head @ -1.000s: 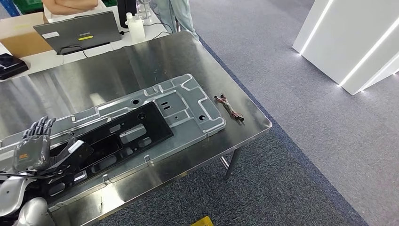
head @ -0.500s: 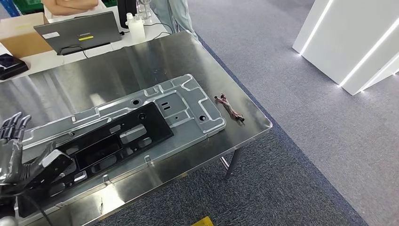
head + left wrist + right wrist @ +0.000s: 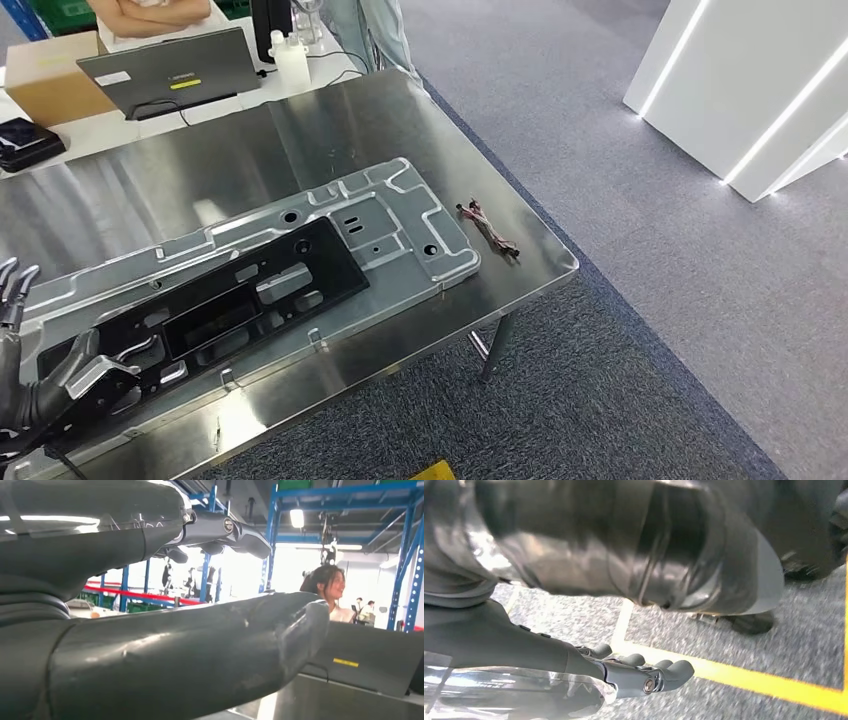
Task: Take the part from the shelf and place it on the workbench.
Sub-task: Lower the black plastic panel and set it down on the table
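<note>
Part [image 3: 250, 290] flat; left hand [image 3: 30, 380] spread.

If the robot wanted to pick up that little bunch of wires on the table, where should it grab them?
Probably at the middle of the wire bundle, pinched from straight above. It lies flat on the workbench, thin and long, slanting toward the table's corner, so fingers should close across its narrow width. It sits apart from the metal panel, leaving room on both sides.

No legible text, brand or number anywhere except a faint "Lenovo" on the laptop lid. Laptop [image 3: 165, 68] lid carries small yellow sticker [image 3: 182, 84] and white label [image 3: 113, 78]; print on both too small to read. Same yellow sticker [image 3: 346, 662] in left wrist view, also unreadable.
</note>
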